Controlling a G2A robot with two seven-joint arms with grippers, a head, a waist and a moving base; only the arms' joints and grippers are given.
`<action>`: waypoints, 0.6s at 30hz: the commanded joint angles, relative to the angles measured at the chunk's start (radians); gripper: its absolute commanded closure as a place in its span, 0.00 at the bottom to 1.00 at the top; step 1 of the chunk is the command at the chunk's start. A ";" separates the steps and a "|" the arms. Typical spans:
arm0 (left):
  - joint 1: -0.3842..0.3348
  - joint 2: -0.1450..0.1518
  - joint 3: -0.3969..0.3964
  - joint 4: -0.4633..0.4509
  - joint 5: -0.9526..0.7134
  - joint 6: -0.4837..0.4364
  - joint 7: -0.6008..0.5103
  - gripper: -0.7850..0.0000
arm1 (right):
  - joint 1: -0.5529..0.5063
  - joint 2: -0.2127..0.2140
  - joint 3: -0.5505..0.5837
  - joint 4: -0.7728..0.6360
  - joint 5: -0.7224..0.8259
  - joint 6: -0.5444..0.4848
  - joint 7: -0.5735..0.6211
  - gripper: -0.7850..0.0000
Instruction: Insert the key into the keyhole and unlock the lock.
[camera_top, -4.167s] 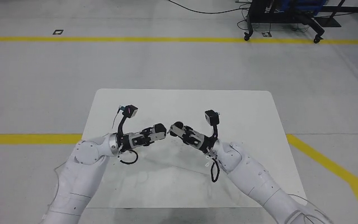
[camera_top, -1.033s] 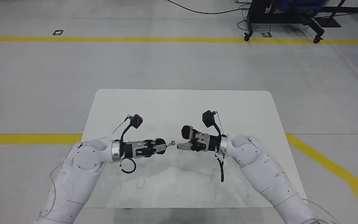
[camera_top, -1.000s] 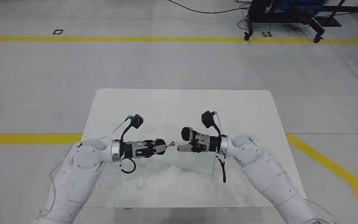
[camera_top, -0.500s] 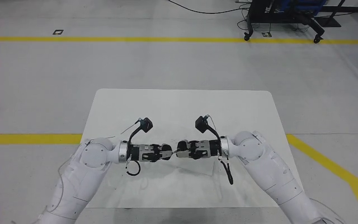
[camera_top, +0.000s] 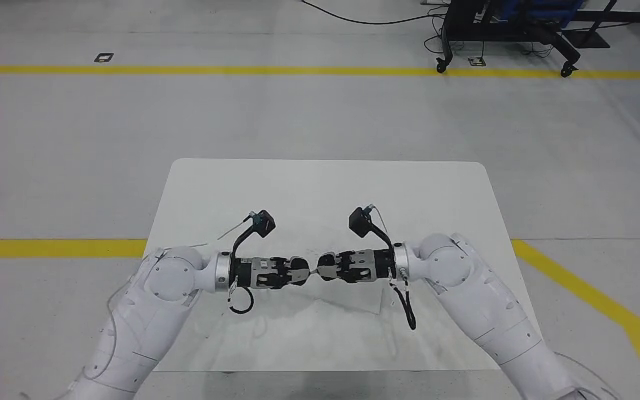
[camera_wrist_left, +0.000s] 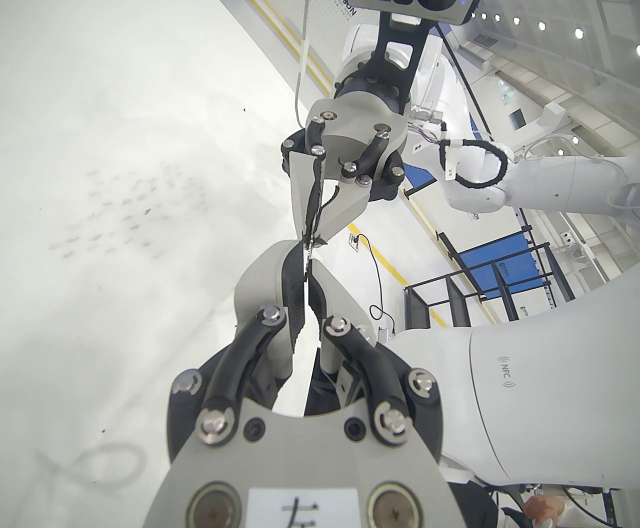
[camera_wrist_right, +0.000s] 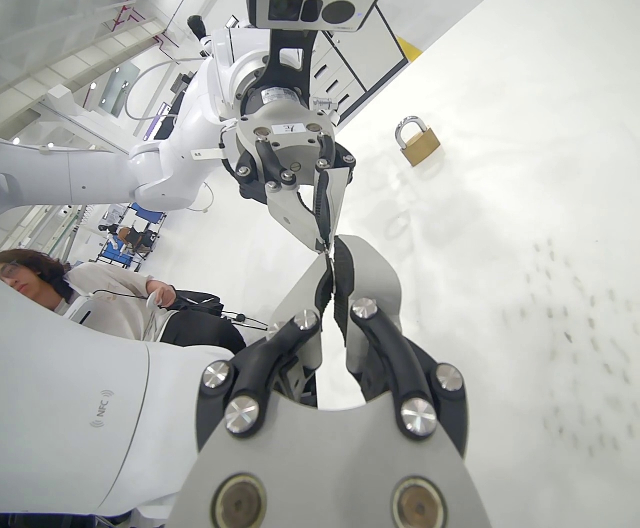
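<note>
**Key not inserted; lock untouched**

Above the white table (camera_top: 430, 190), left gripper (camera_top: 305, 270) and right gripper (camera_top: 322, 267) are clamped tip to tip, seemingly on a small silvery key (camera_wrist_left: 310, 245). The brass padlock (camera_wrist_right: 419, 142) is seen lying apart on the table, closed; insertion and unlocking remain.

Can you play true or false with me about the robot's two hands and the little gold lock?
1. The left hand and the right hand meet tip to tip above the table. True.
2. The padlock is held in the right hand. False: it lies on the table, apart from both hands.
3. Both hands are wide open. False: both are shut, pinched together at the tips.
4. The padlock has a gold body and a silver loop. True.
</note>
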 joint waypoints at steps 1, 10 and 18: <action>0.001 0.002 0.002 -0.001 0.001 -0.003 0.002 1.00 | 0.000 0.002 -0.003 -0.002 -0.004 0.003 0.000 1.00; -0.001 0.006 -0.004 0.001 0.015 -0.016 0.039 0.00 | 0.002 0.009 0.001 -0.007 0.005 -0.021 -0.027 1.00; -0.001 0.006 -0.004 0.001 0.015 -0.016 0.039 0.00 | -0.024 0.028 0.066 -0.037 0.018 -0.053 -0.053 1.00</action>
